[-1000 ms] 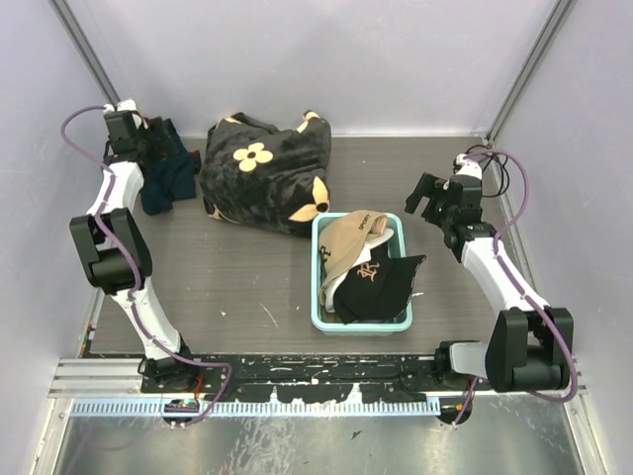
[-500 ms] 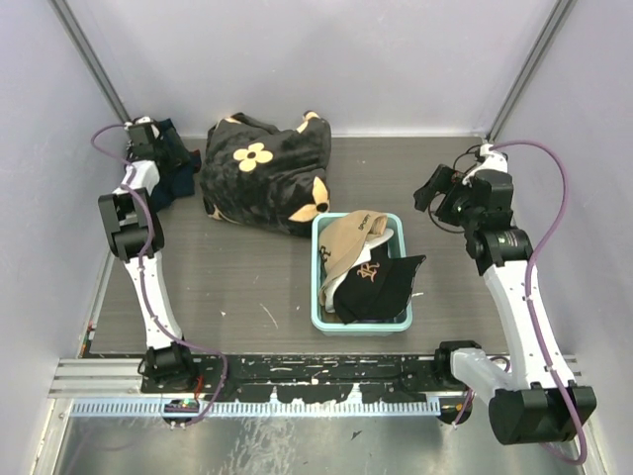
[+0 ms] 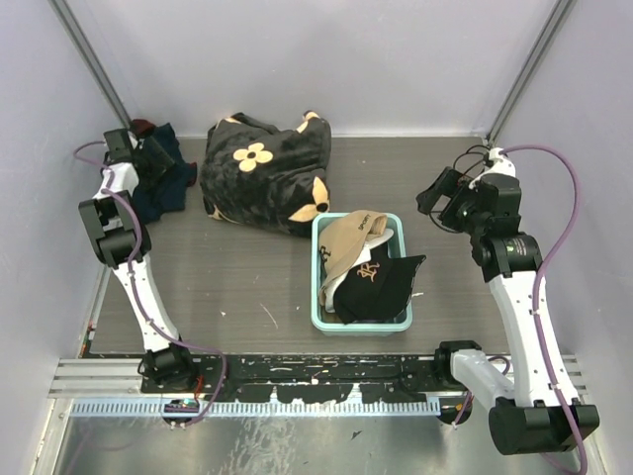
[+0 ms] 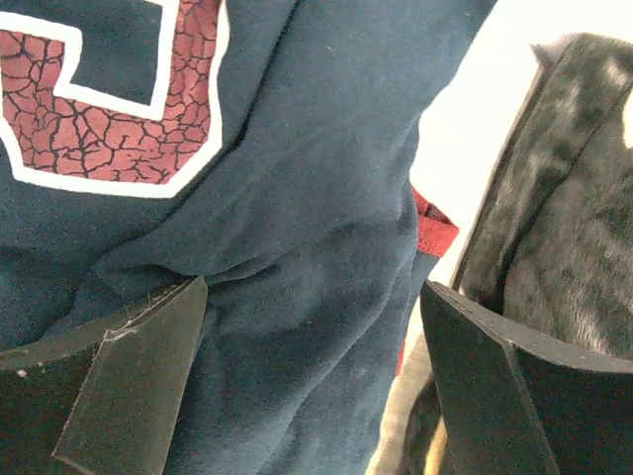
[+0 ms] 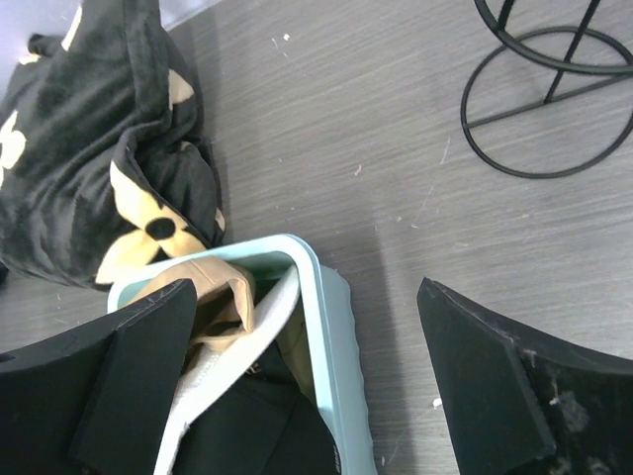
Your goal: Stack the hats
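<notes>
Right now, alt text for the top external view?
A teal bin right of centre holds piled caps, a tan cap and a black cap on top. The left claw is open over navy clothing at far left, beside flowered black fabric; the right claw hangs open right of the bin.

White hat (image 5: 223, 381) mostly beneath tan hat (image 3: 381, 287)

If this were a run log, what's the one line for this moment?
left gripper: open, at navy clothing | right gripper: open, empty, near teal bin | hats: jumbled in bin
</notes>
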Available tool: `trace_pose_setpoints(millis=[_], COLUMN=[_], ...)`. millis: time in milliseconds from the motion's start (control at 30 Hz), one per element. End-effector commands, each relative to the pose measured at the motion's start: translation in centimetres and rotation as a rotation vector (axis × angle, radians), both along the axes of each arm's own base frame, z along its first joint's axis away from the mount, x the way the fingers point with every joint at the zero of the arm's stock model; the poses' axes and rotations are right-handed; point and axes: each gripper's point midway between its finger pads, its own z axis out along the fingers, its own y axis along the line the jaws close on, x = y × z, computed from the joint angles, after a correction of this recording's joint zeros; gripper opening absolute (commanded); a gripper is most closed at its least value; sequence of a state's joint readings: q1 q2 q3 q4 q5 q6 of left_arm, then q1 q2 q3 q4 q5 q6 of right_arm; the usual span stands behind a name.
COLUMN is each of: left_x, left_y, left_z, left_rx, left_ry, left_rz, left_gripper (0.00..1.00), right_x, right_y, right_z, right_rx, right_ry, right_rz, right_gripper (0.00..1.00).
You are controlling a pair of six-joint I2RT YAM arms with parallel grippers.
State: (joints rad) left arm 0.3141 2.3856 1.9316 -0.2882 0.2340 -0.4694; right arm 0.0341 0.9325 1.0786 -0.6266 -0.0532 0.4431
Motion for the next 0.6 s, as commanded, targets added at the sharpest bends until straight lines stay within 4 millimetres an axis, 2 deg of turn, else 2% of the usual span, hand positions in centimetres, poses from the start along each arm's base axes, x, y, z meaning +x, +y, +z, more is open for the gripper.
trace_pose_setpoints(millis=[0,133,200,233,333,433,467,567], left_x=[-9.0,-14.2,-16.8,-18.8,-22.2,-25.1,-25.9,-27.3], left_y=[-4.2,-6.1,-6.4,-6.4,-6.5,-6.5,-5.5,-4.6], left_z=[-4.0,-3.7,-3.6,-4.1,-3.5,-2.4,-1.9,0.6], left_rx=[-0.223,-0.234,-0.201,-0.176,-0.147,-0.096,-0.095,-0.048], left_ry=[0.371,0.433,0.432,0.465,0.506,0.528,0.517,0.477], left_rz=[-0.056,-0.059,-0.045,-0.032,-0.045,-0.054,-0.018,0.035], left_gripper=[0.98,0.98,0.98,0.98,0.98,0.98,0.98,0.98], right_x=[2.3,3.9,4.3,4.5,4.5,4.4,4.3,4.1], right_y=[0.6,1.4,1.7,1.9,2.2,2.5,2.5,2.7], right_z=[4.0,4.4,4.5,4.5,4.9,5.3,5.3,5.4], right_rx=[0.040,0.076,0.089,0.096,0.110,0.117,0.117,0.116], right_ry=[-0.136,-0.164,-0.174,-0.178,-0.198,-0.211,-0.214,-0.219], right_rz=[0.005,0.035,0.046,0.050,0.063,0.080,0.082,0.090], right_gripper=[1.00,1.00,1.00,1.00,1.00,1.00,1.00,1.00])
